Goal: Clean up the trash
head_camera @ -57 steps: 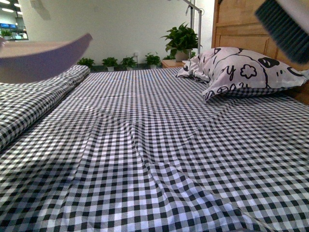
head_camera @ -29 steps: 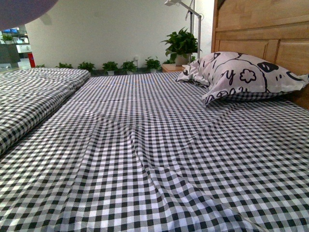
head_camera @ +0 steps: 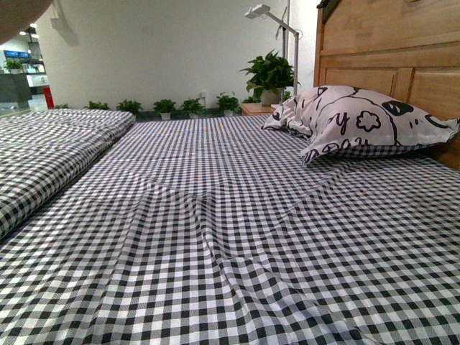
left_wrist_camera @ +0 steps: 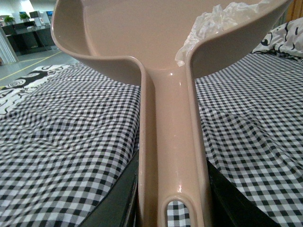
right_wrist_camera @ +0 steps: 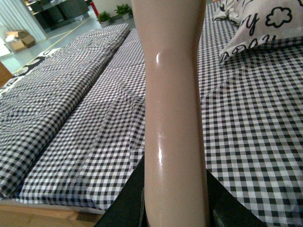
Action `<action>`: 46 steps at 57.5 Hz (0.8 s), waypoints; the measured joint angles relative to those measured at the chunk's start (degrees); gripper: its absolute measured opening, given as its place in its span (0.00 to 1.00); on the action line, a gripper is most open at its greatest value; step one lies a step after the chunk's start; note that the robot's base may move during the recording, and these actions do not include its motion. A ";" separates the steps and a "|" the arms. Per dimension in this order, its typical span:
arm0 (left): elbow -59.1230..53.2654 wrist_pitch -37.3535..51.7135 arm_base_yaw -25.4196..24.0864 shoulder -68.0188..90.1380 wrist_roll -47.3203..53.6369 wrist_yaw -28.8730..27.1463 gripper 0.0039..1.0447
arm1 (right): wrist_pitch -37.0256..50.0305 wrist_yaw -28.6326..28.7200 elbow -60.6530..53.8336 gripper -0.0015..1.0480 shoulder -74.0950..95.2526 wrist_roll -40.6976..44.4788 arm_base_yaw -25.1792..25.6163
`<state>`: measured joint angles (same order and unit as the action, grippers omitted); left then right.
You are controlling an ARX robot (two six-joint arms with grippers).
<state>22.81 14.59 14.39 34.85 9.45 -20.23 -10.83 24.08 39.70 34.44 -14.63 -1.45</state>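
Left gripper (left_wrist_camera: 171, 208) grips my beige-pink plastic dustpan (left_wrist_camera: 142, 38), and the crumpled white trash wad (left_wrist_camera: 222, 19) by its edge (so close!) could tumble out if I tip it.

All three views are brightly and evenly lit by soft indoor light; ceiling lights are seen far left in the front view. Shadows on the bed (head_camera: 215, 215) are faint, limited to sheet wrinkles. Glare streaks are seen on the dustpan handle (left_wrist_camera: 173, 142) and on the beige handle (right_wrist_camera: 173, 118) in the right wrist view. The near sheet is slightly soft in the front view. Backgrounds in both wrist views are mildly blurred.
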 joint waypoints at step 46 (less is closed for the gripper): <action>-1.46 0.07 1.01 -0.04 -0.79 -1.01 0.26 | 0.94 -5.05 -1.22 0.18 -2.05 -2.36 -0.02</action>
<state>21.34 14.66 15.40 34.81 8.67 -21.23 -9.89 19.03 38.48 32.38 -16.99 -1.48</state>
